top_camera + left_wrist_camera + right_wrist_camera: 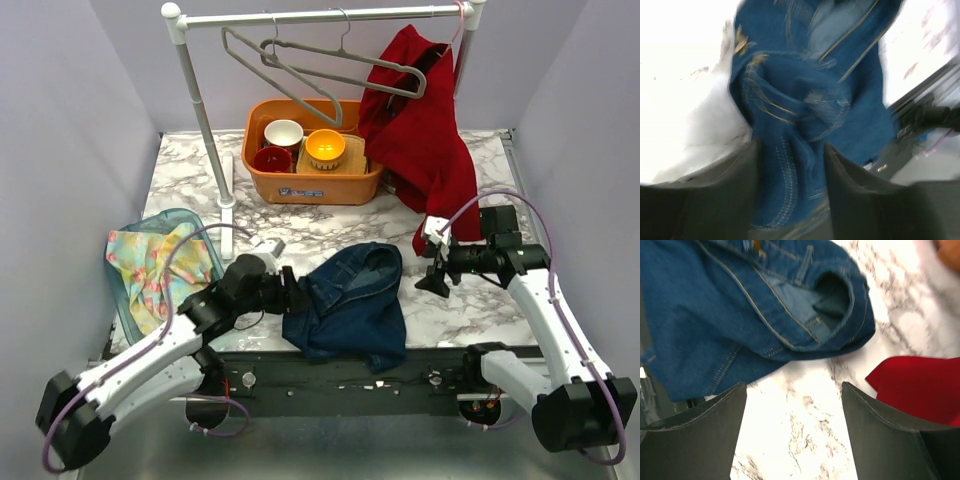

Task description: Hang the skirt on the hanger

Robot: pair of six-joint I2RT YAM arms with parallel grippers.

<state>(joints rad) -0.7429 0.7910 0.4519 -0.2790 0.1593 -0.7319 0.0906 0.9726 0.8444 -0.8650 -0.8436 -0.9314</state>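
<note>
The blue denim skirt [350, 305] lies crumpled at the table's front middle, its lower part hanging over the front edge. My left gripper [297, 290] is at its left edge, and in the left wrist view [790, 165] bunched denim [805, 100] fills the gap between the fingers. My right gripper [432, 268] is open and empty just right of the skirt, above bare marble [792, 410]; the skirt's waistband [790, 305] lies ahead of it. Grey hangers [300, 65] hang empty from the white rail [320, 15] at the back.
A red garment [425, 140] hangs from the rail's right end, its hem near my right gripper [920, 385]. An orange basket [310, 185] with bowls stands at the back. A teal basket [205, 240] with a floral cloth [150, 265] is at the left.
</note>
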